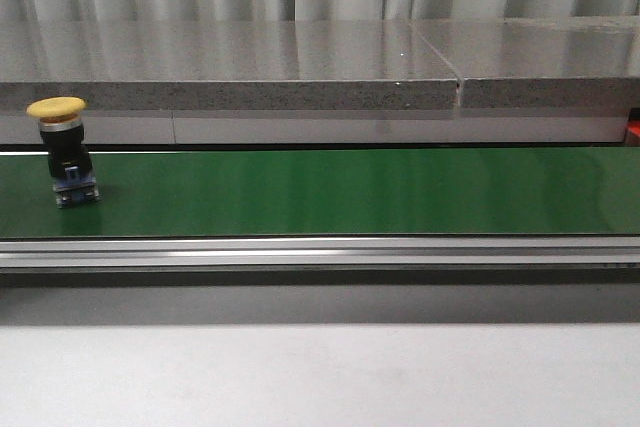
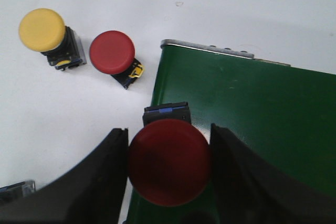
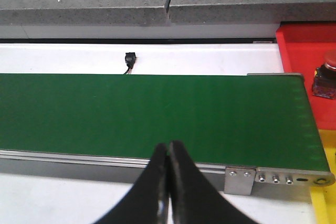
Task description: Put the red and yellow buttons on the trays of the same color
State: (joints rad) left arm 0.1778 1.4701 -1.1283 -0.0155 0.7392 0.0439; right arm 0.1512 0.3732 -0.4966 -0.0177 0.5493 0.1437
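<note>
In the left wrist view my left gripper (image 2: 169,163) is shut on a red button (image 2: 169,161), its fingers pressing both sides of the cap, right above the end of the green belt (image 2: 252,108). On the white table beside it stand a yellow button (image 2: 42,30) and another red button (image 2: 112,52). The front view shows a yellow button (image 1: 62,147) upright on the belt (image 1: 350,192) at the far left. My right gripper (image 3: 168,148) is shut and empty over the belt's near rail. A red tray (image 3: 304,45) holds a red button (image 3: 328,74); a yellow tray (image 3: 325,203) lies beside it.
A grey stone ledge (image 1: 300,67) runs behind the belt. A small black connector (image 3: 128,59) lies on the white strip beyond the belt. The belt's metal rail (image 1: 320,252) borders its near side. Neither arm shows in the front view.
</note>
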